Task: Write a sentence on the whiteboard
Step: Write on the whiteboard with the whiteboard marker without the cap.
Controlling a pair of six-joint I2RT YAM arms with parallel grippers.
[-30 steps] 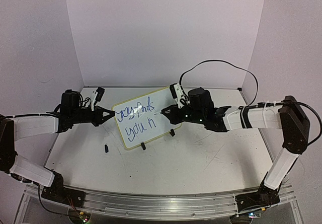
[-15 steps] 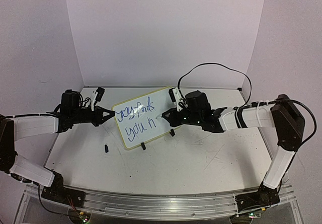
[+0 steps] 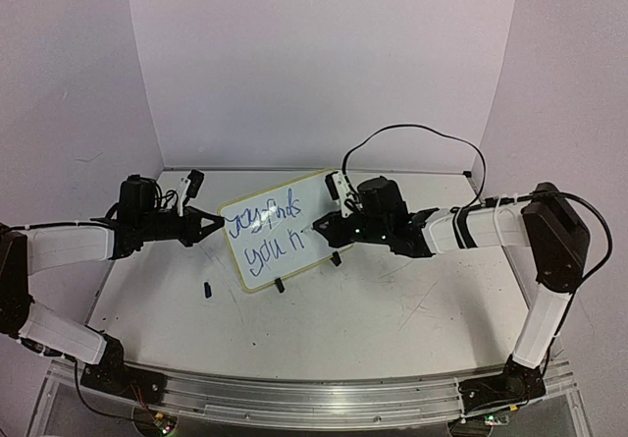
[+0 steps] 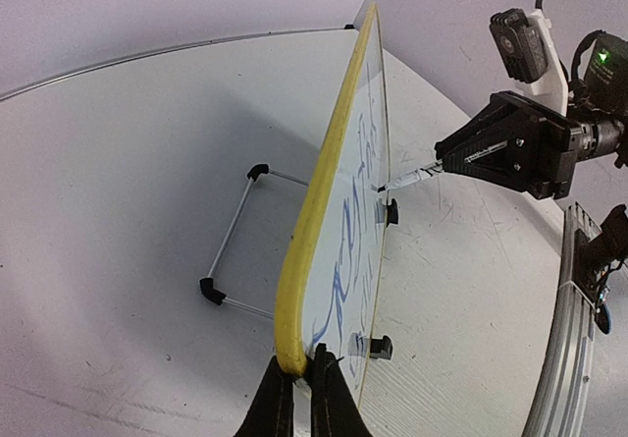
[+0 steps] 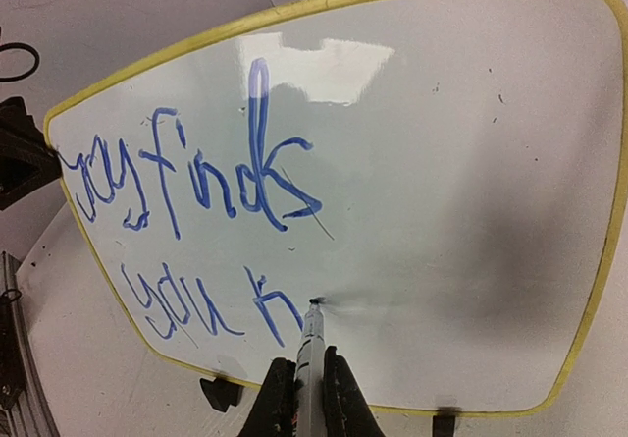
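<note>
Right gripper (image 3: pixel 316 228) has edged in toward the whiteboard (image 3: pixel 304 201) since a second ago, its fingers clamped on a marker (image 5: pixel 310 344) whose tip touches the white face just right of the last blue letter; the left gripper (image 4: pixel 302 383) is pinched tight on the board's left edge. Pale yellow-framed with rounded corners, the whiteboard stands tilted back on the table (image 3: pixel 392 309) on two black clip feet (image 3: pixel 279 285), between both grippers. Its blue handwriting gives an unclear first word, then "finds", with "you h" or "you n" below
</note>
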